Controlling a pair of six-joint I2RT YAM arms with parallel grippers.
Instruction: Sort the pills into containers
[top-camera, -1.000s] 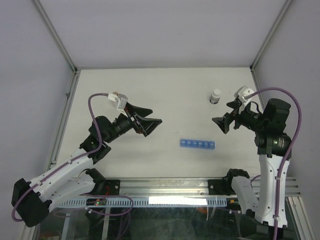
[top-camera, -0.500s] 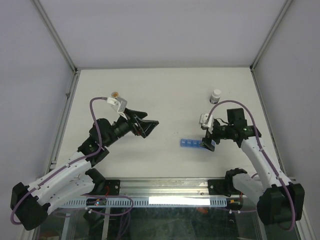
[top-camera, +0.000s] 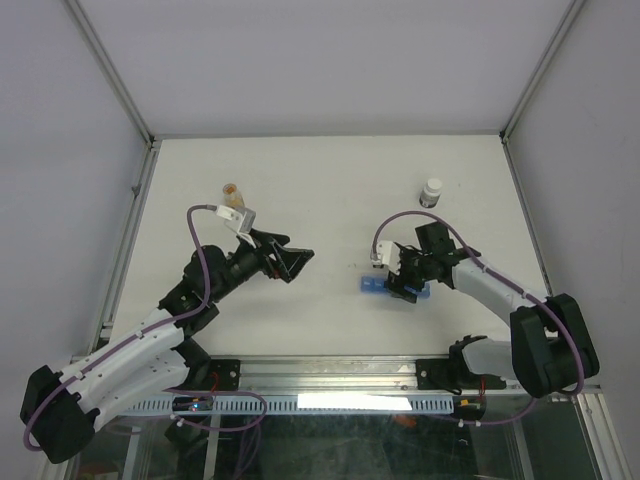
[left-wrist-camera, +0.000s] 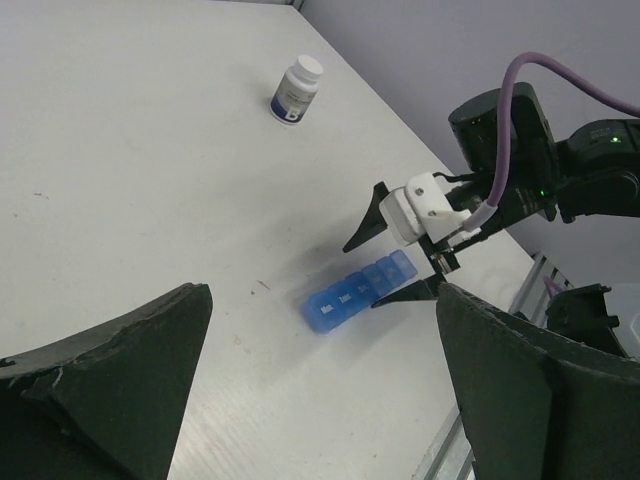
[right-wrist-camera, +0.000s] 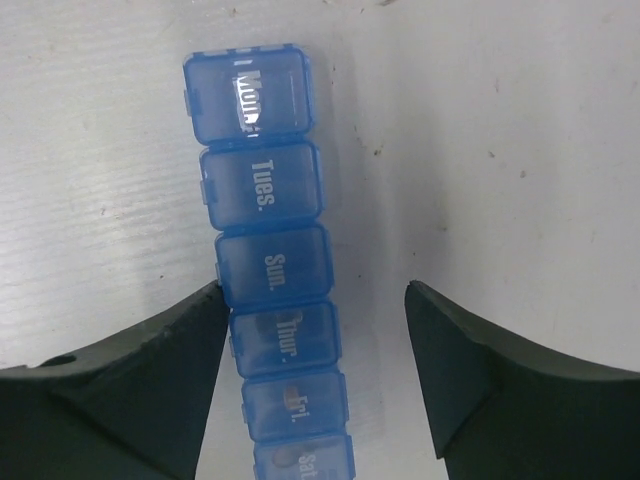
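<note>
The containers are one narrow blue pill organizer (top-camera: 373, 285) (left-wrist-camera: 357, 292) (right-wrist-camera: 270, 260) lying flat on the white table with its day-labelled lids shut. Orange-tan pills (right-wrist-camera: 293, 388) show through the lids farthest from the right wrist camera. My right gripper (top-camera: 402, 282) (left-wrist-camera: 390, 262) (right-wrist-camera: 315, 297) is low over the organizer's right half, open and straddling it. One finger (right-wrist-camera: 190, 335) touches its side and the other finger (right-wrist-camera: 450, 340) stands apart from it. My left gripper (top-camera: 292, 262) hovers open, well to the left of the organizer, holding nothing.
A small white-capped bottle (top-camera: 431, 192) (left-wrist-camera: 296, 90) stands at the back right. A small orange-tan object (top-camera: 230, 188) lies at the back left, beyond the left wrist. Metal frame rails (top-camera: 140, 200) edge the table on both sides.
My right arm swung down from the back right to the organizer and its jaws have narrowed around it. My left gripper drifted slightly toward the near left, still wide open.
</note>
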